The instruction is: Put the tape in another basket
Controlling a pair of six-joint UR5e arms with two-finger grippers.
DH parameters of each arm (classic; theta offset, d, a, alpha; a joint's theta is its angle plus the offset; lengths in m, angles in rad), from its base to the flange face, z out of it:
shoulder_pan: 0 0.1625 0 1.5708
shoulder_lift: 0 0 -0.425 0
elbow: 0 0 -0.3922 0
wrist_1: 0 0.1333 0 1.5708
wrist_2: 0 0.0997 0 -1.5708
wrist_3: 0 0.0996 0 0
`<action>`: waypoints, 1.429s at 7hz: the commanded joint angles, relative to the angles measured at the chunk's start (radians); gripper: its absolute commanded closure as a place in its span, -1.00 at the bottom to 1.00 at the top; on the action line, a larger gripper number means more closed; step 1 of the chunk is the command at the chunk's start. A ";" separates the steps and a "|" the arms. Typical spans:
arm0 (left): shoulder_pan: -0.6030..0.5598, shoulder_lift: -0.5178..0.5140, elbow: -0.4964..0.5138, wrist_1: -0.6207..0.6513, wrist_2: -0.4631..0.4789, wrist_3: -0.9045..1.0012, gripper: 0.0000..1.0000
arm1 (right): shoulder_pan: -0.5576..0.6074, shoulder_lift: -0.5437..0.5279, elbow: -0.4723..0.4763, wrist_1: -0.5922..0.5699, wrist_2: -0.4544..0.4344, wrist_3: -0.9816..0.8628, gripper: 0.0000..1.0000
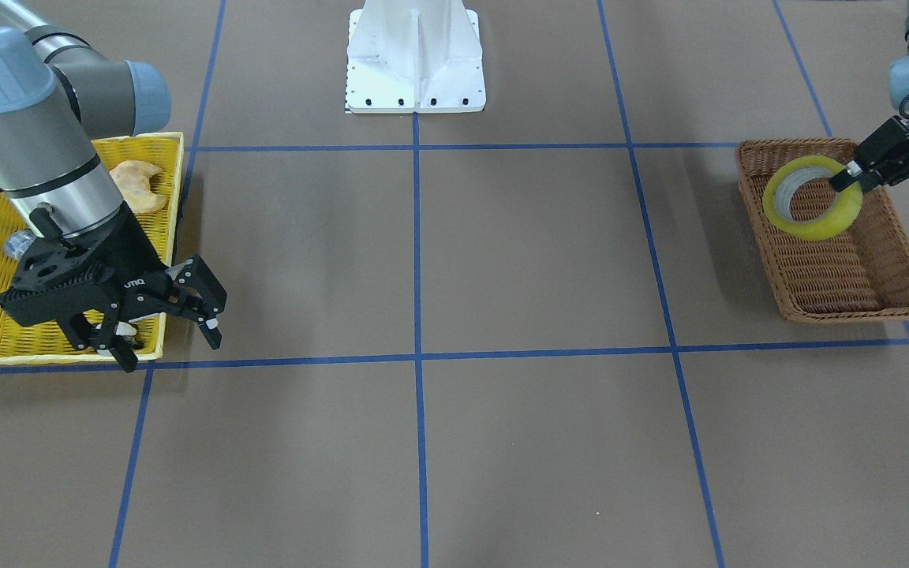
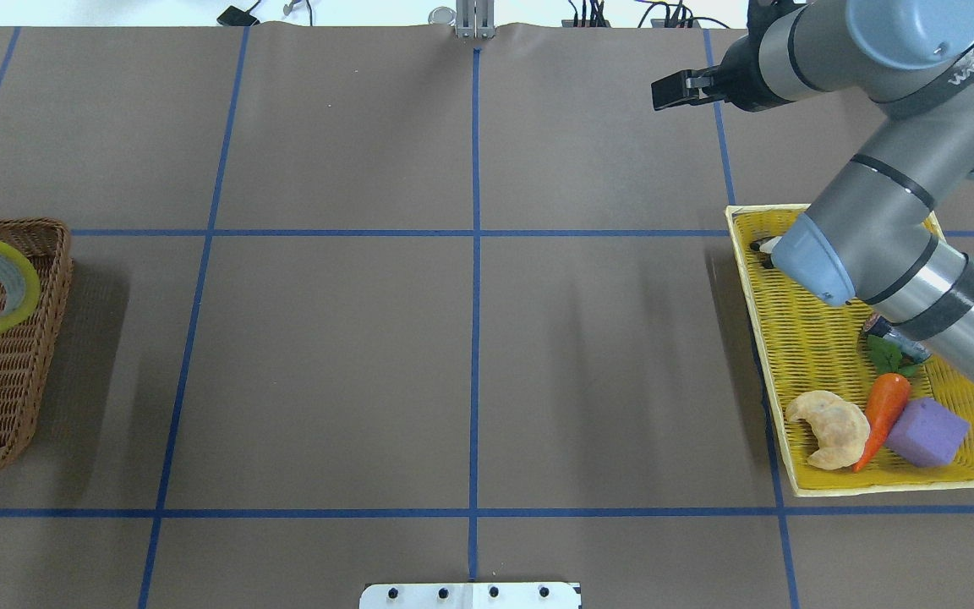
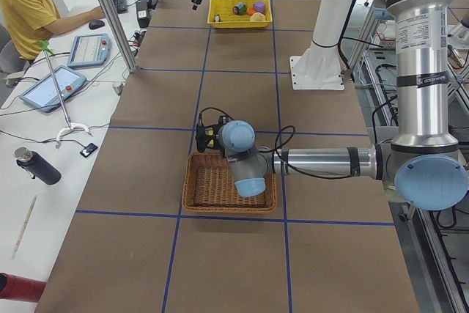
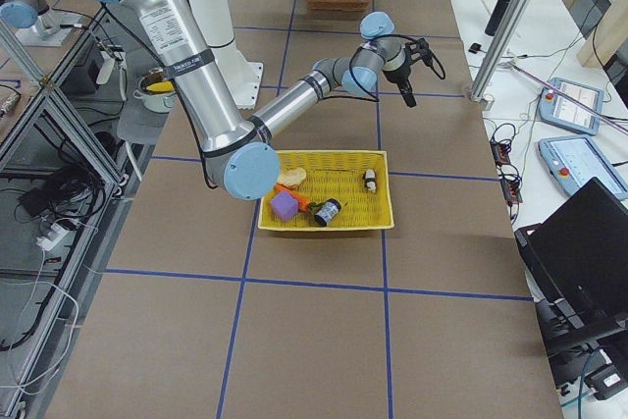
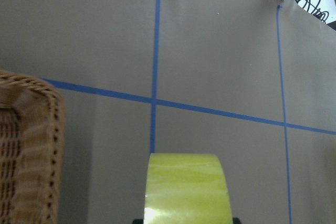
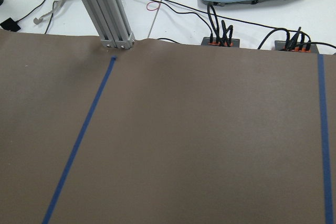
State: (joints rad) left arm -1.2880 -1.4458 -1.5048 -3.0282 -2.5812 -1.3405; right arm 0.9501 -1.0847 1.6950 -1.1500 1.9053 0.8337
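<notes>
While R hand (image 1: 170, 348) gapes, L hand (image 1: 847, 178) pinches tape (image 1: 818, 229).

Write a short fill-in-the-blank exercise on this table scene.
The left gripper holds the tape over the ___ wicker basket. The right gripper is ___ and empty. The purple block lies in the ___ tray.
Missing words: brown; open; yellow.

Left arm stretched out high, left gripper (image 1: 845, 180) clamped on the tape (image 1: 813, 227), right arm raised, right gripper (image 1: 172, 347) fingers spread.
</notes>
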 commanded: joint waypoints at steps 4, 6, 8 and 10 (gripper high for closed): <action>-0.002 -0.072 0.341 -0.375 -0.002 -0.029 -0.44 | 0.075 -0.023 -0.008 0.001 0.106 -0.077 -1.00; -0.002 -0.129 0.463 -0.468 -0.002 -0.029 -0.98 | 0.076 -0.024 -0.008 0.001 0.106 -0.077 -1.00; -0.005 -0.133 0.454 -0.466 -0.002 -0.032 -0.98 | 0.082 -0.024 -0.006 0.001 0.115 -0.077 -1.00; -0.052 -0.152 0.453 -0.463 -0.005 -0.032 -0.98 | 0.091 -0.024 -0.006 -0.004 0.118 -0.077 -1.00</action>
State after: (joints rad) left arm -1.3123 -1.5863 -1.0513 -3.4933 -2.5840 -1.3728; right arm 1.0349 -1.1090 1.6888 -1.1500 2.0203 0.7562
